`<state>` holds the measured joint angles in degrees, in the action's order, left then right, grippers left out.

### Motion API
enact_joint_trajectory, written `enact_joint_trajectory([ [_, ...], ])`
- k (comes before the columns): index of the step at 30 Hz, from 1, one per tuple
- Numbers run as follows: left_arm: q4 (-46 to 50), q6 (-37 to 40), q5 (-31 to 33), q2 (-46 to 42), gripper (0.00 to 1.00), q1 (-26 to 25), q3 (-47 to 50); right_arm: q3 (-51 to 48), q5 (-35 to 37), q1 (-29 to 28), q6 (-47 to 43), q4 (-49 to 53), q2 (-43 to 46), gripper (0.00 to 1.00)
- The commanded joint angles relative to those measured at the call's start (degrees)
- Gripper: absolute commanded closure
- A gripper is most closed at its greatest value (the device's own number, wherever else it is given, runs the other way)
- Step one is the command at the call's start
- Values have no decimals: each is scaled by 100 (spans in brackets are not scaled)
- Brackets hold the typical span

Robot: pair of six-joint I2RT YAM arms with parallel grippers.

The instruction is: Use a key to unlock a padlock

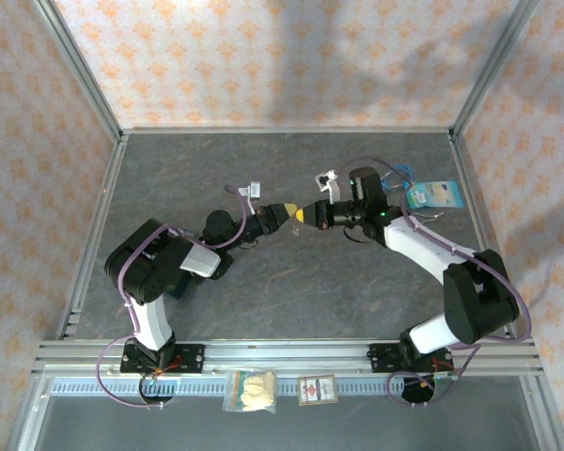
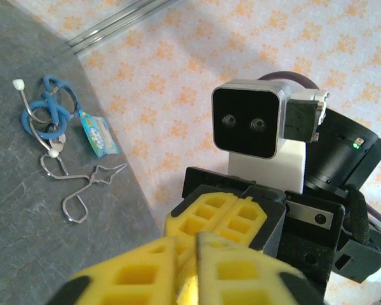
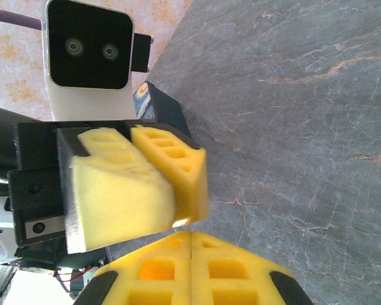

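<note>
Nose to nose above the middle of the dark grey marbled worktop [image 1: 291, 291], yellow-fingered left end effector [image 1: 288, 212] and right end effector [image 1: 305, 214] both pressed together on one line, equally near; small dark padlock and tiny pale key not distinguishable, probably hidden where the tips meet.

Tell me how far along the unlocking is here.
Done: nothing I can confirm. In hand: left gripper and right gripper, both shut, meet tip to tip above the table. Anything pinched is too hidden to name. Left: seemingly the unlocking itself.
</note>
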<state>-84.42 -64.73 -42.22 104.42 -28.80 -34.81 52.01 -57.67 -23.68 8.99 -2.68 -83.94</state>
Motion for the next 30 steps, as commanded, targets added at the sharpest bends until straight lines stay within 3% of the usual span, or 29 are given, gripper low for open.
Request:
enact_joint_trajectory([
  [1,-294,47,-146,53,96,-34,-133,-26,-110,-3,18,-180,1,100],
  [13,55,265,137,-59,100,13,15,-9,241,-1,-47,-42,127,100],
  [21,1135,598,902,-614,100,696,333,-332,1949,-112,88,299,152,99],
  [25,2094,1156,1351,-1172,100,871,372,-437,2968,-453,118,518,60,94],
  [30,3604,1952,2020,-1907,100,929,252,-472,3848,-728,355,717,-210,77],
])
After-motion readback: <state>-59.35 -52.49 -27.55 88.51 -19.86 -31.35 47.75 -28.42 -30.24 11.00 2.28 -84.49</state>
